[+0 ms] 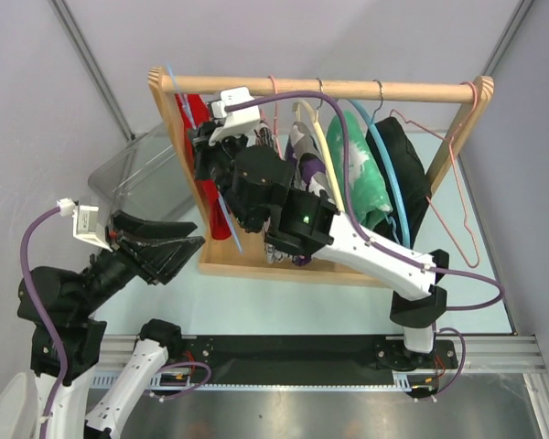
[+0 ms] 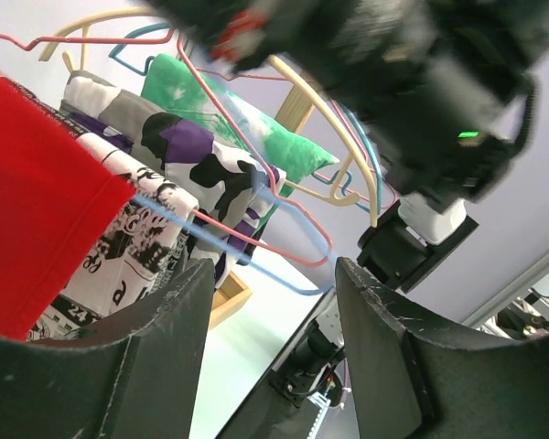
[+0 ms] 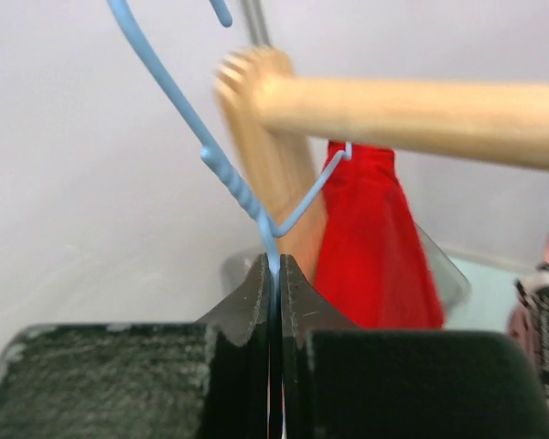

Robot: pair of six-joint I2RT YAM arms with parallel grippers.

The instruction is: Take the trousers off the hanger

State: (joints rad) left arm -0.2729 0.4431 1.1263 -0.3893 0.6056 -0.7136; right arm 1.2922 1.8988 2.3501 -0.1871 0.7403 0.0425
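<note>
Two arms are at the wooden rack that stands on the counter; the red trousers hang at the left end of its rod, just beside the upright post, draped over a blue hanger. The right fingers are pressed together on the wire of this hanger. They pinch one of its shoulder wires, just below the twisted neck; whether the hook sits on the rod, I cannot tell. From the neck the other shoulder wire goes to the red cloth. The left fingers are spread apart and hold nothing; they are high at the left side of the rack, and in the left wrist view the red cloth fills the left side, just above one finger. Further right on the rod hang other garments — patterned, green and black — on their own hangers; a clear bin lies behind the rack on the left.
</note>
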